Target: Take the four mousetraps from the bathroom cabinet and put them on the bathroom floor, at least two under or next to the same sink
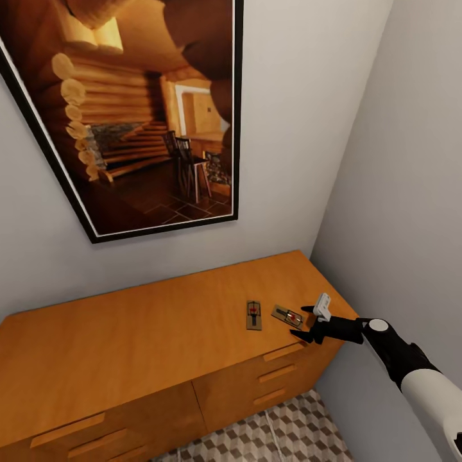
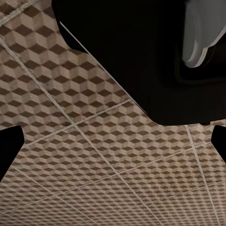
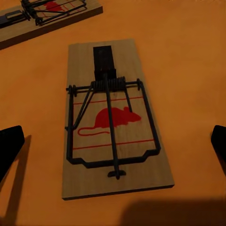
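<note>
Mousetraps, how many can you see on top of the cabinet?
2. One mousetrap lies flat on the cabinet top, near its right end. The other mousetrap lies beside it, right in front of the right gripper. The other two may be hidden elsewhere.

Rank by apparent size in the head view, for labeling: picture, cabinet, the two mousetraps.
1. Cabinet and picture: similar, too close to rank.
2. Left mousetrap and right mousetrap: alike, smallest.

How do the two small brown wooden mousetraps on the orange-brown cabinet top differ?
The mousetrap nearer the right gripper lies angled, while the other mousetrap lies roughly square to the cabinet front. The first sits by the front edge; the second sits further in. Both lie flat and ungrasped.
</note>
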